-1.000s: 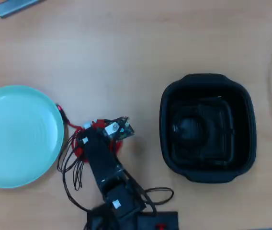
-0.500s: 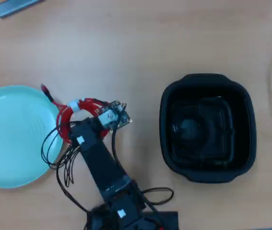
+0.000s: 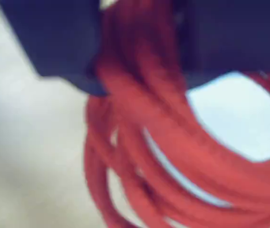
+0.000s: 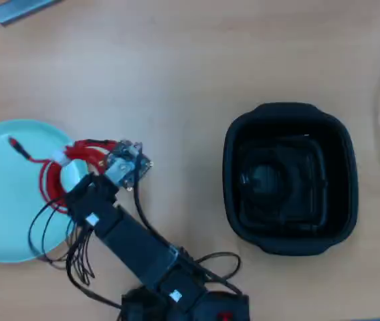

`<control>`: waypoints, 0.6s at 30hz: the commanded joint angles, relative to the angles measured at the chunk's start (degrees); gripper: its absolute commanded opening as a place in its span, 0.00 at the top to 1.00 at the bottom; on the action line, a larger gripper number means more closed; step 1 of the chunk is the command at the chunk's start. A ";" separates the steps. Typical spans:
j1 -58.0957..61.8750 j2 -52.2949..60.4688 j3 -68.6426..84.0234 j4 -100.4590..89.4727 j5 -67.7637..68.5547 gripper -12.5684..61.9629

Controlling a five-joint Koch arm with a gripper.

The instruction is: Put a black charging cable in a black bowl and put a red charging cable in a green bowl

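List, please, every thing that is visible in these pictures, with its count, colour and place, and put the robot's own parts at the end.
red charging cable: one, bright red coil with a white band, held over the right part of the green bowl in the overhead view.
green bowl: one, pale mint, left edge of the table.
black bowl: one, black, right side; something dark lies inside, too unclear to name.
grey device: one, grey, top left corner.
table: one, light wood.
gripper: one, dark, shut on the red coil in the wrist view.
arm wires: several, black, loose beside the arm.
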 commanded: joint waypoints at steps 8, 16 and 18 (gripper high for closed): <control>-10.02 -26.54 -30.59 -2.72 1.14 0.92; -11.60 -34.72 -36.74 -2.55 1.05 0.83; -13.10 -35.77 -36.74 -2.55 1.14 0.77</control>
